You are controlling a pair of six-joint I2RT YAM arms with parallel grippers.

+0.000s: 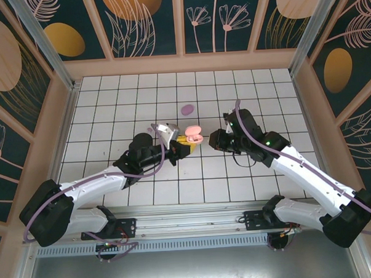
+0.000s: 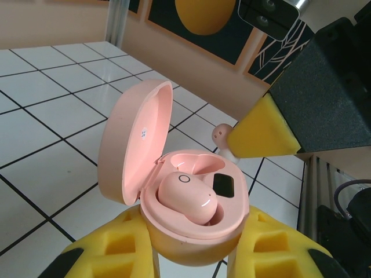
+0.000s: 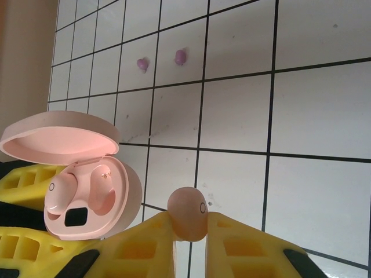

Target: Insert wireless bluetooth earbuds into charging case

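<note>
The left tool [image 2: 197, 255] clamps the open pink charging case [image 2: 174, 229], one earbud [image 2: 188, 197] seated inside; the right tool [image 3: 188, 243] pinches another earbud [image 3: 188, 213] beside it.

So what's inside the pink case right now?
One earbud sits in one well of the case; the other well is empty. The bud hides its well's floor.

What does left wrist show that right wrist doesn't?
Left wrist, not right wrist: the painted wall panel behind, and the right arm's black body. Right wrist, not left wrist: two lilac earbuds lying loose on the tiles. Both: the open pink case clamped in the left fingers, one pink earbud seated in it, and a second pink earbud pinched in the right fingers.
</note>
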